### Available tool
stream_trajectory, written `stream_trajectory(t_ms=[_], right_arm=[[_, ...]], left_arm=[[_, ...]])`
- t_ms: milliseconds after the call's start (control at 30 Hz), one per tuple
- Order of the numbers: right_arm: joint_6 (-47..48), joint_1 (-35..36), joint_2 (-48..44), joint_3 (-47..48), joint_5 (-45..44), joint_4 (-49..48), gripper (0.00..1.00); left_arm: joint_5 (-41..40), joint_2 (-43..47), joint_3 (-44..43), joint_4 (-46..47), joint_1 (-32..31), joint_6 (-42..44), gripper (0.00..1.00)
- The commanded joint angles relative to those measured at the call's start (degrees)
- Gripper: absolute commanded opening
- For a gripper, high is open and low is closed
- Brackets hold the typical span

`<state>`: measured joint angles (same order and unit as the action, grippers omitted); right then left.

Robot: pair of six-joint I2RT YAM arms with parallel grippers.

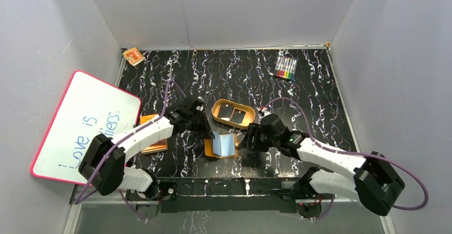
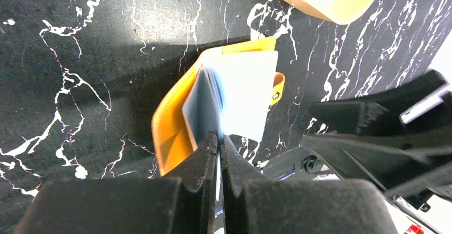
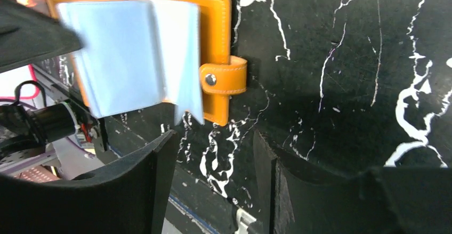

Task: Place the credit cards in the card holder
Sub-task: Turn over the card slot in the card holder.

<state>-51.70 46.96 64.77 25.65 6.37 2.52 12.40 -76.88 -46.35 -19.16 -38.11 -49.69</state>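
Pinching a pale sleeve of the card holder (image 2: 169,132) at the lower centre of its wrist view, the left gripper (image 2: 218,139) was closed tight; the right gripper (image 3: 213,154) stood with jaws apart, gripping nothing, just below the snap tab (image 3: 224,79); the card holder lay open at the centre of the top view, between both grippers; two black cards (image 1: 226,109) lay in the tray (image 1: 214,111) just above it.

- This is a robot lab test box.
- Plain grey walls (image 1: 224,10) stand around a black table (image 1: 320,90).
- A left arm (image 1: 144,132) and a right arm (image 1: 330,156), with purple wires (image 1: 288,99), are bolted on.
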Motion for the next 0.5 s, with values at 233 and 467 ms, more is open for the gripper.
stream_trajectory(t_ms=[233,467], right_arm=[[3.8,0.0,2.3,6.2,12.3,-10.4,0.52],[0.8,0.0,13.9,6.4,15.1,-20.9,0.5]], left_arm=[[0.1,-3.6,-3.7,-2.3,-2.1,-0.6,0.0],[1.5,-4.9,-4.2,-1.4,-2.2,-1.1,0.0]])
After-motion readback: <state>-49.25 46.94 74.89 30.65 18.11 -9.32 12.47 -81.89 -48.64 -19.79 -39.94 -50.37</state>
